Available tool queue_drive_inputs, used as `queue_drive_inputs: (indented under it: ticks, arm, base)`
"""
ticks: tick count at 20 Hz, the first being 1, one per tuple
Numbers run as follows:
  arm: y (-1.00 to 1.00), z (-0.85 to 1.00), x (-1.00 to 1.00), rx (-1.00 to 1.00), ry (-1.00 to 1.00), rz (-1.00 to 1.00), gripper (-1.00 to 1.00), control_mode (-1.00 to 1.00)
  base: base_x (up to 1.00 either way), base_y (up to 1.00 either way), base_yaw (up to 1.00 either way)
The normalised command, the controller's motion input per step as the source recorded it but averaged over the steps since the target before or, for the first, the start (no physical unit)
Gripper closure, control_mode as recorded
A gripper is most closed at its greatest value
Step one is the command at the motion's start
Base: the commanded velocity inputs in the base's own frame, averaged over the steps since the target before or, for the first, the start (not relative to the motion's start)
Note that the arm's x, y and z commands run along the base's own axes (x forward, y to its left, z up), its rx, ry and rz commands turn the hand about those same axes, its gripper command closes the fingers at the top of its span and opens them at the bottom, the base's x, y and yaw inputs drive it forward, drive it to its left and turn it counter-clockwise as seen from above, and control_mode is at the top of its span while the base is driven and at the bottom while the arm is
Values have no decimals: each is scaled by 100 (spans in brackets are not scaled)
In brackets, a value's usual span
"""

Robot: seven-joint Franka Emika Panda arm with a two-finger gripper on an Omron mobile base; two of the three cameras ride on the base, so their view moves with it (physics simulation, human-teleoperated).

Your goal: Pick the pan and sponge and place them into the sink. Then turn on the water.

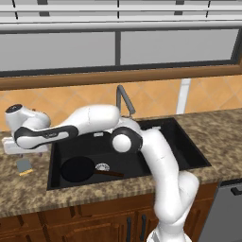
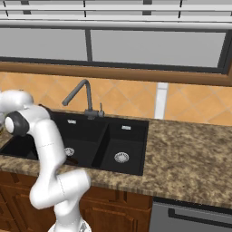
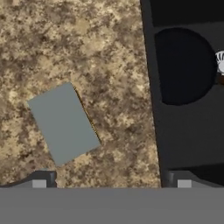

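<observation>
While the pan [image 1: 78,169] already lies in the larger basin of the sink [image 1: 186,142], handle pointing toward the drain, the sponge [image 3: 63,123] sits on the granite surface [image 3: 100,57] just left of the sink's rim, grey-blue face up with a yellow edge showing. In the hand view it lies ahead of the pincer [image 3: 111,179], nearer the left fingertip [image 3: 40,178] than the right, and apart from both. Its long axis runs at a slant to the line between the tips, so a roll of the wrist looks needed before descent (judgement). Pincer state: jaws spread wide, nothing between them.

Arm pose: stretched low and leftward across the basin from the base, elbow over the sink, hand hanging above the surface and looking down on the sponge. Faucet [image 2: 81,97] stands behind the basins; no stream visible. Remaining, as judged: sponge transfer, then water.
</observation>
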Motion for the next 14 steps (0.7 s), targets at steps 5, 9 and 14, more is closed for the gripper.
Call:
queue_drive_inputs:
  ticks: [5, 9, 14]
  arm:
    - [15, -10, 7, 1, 0, 11, -100, -100]
    - [0, -23, 1, 4, 0, 8, -100, -100]
    - [0, -33, 0, 5, 0, 3, -100, -100]
  base:
    - [0, 0, 0]
    - [0, 0, 0]
    - [0, 0, 0]
